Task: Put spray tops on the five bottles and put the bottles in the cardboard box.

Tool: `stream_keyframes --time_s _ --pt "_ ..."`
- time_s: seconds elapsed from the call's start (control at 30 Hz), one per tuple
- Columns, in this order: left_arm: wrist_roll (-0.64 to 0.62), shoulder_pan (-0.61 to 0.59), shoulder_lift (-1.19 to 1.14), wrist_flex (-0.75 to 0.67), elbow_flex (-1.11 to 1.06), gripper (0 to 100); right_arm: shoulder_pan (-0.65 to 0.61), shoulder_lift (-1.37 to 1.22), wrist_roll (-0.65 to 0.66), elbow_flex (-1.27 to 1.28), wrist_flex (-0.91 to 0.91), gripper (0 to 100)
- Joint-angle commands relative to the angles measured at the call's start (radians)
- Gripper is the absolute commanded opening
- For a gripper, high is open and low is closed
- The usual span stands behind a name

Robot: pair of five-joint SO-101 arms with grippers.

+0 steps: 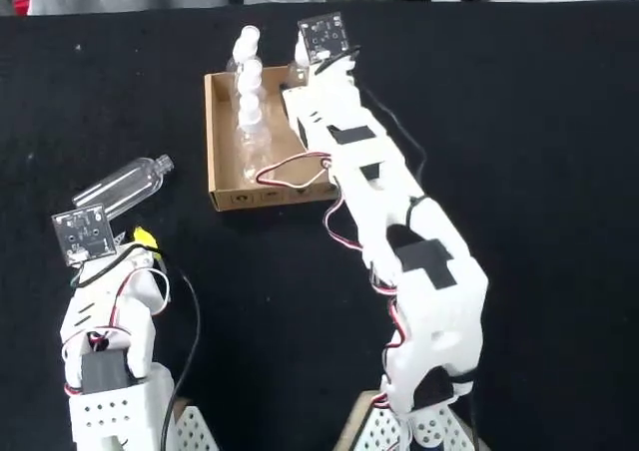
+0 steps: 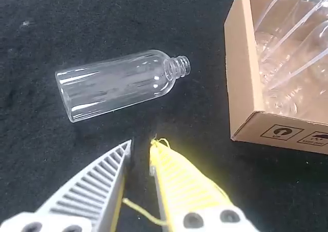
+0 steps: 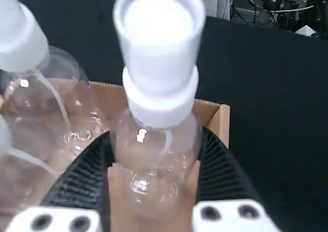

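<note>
A clear bottle [image 1: 125, 184] [image 2: 120, 83] without a top lies on its side on the black table, neck toward the cardboard box [image 1: 270, 194] [image 2: 245, 83]. My left gripper [image 1: 143, 237] [image 2: 141, 146] sits just short of it, fingers nearly together with nothing between them. Bottles with white spray tops [image 1: 250, 82] stand in a row inside the box. At the box's far right corner my right gripper [image 1: 297, 64] [image 3: 154, 160] is shut on another topped bottle [image 3: 156, 139], its black fingers [image 3: 84, 175] hugging the bottle's shoulder above the box floor.
The box's far rim [image 3: 218, 111] lies just behind the held bottle. A neighbouring topped bottle [image 3: 36, 93] stands close beside it. The right arm [image 1: 399, 222] stretches across the table's middle. Open black table [image 1: 539, 122] lies right of the box.
</note>
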State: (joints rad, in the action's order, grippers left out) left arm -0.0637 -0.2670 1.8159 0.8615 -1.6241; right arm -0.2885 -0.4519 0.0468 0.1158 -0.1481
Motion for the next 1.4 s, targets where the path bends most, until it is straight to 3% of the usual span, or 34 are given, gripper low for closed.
stream_keyframes --time_s 0.0,0.2,0.47,1.17,1.37 --pt "0.009 -0.008 0.008 -0.008 0.012 5 0.046 0.015 -0.006 -0.079 0.026 6.9" --pt "0.009 -0.008 0.008 -0.008 0.012 5 0.046 0.013 -0.002 -0.053 0.087 7.6" --pt "0.009 -0.008 0.008 -0.008 0.012 5 0.044 0.012 -0.006 -0.021 0.104 24.0" --pt "0.009 -0.008 0.008 -0.008 0.012 5 0.046 0.012 -0.008 0.001 0.101 24.4" --pt "0.009 -0.008 0.008 -0.008 0.012 5 0.041 0.013 -0.023 -0.033 0.005 24.4"
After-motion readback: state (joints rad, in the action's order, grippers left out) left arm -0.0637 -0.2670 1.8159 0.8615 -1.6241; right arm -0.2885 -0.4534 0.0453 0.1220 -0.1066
